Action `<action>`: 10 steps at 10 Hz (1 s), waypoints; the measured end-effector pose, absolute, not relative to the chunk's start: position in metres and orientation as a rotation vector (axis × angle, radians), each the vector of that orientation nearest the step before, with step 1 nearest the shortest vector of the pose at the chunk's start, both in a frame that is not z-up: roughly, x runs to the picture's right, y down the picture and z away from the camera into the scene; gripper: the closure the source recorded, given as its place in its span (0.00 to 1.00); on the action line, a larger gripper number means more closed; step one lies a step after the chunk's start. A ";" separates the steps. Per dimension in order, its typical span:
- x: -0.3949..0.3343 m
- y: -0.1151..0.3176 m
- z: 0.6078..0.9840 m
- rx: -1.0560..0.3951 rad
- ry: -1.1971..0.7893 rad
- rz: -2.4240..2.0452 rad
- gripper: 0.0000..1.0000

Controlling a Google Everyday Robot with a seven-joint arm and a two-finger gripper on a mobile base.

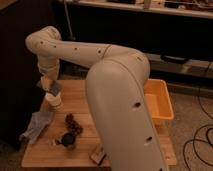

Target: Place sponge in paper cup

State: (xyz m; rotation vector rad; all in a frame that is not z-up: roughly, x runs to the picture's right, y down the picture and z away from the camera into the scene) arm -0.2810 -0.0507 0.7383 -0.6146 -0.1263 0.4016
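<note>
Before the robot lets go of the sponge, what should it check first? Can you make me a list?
1. Sponge held by the gripper: ok, the grey-blue block sits at the closed gripper.
2. Gripper above the paper cup: ok, it is well above the cup's rim.
3. Cup upright on the wooden table: ok.
4. Sponge already inside the cup: not yet, its lower end is above the rim.
5. Rag away from the cup: ok, it lies nearer the table's front left edge.
6. Cup's mouth free: cannot tell, the sponge hides it.

One sponge (54, 88), one paper cup (54, 101), seemingly.
</note>
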 end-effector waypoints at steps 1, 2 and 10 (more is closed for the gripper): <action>-0.281 -0.054 0.734 -0.654 -0.146 0.426 1.00; -0.279 -0.056 0.732 -0.679 -0.156 0.447 1.00; -0.299 -0.058 0.721 -0.925 -0.142 0.611 1.00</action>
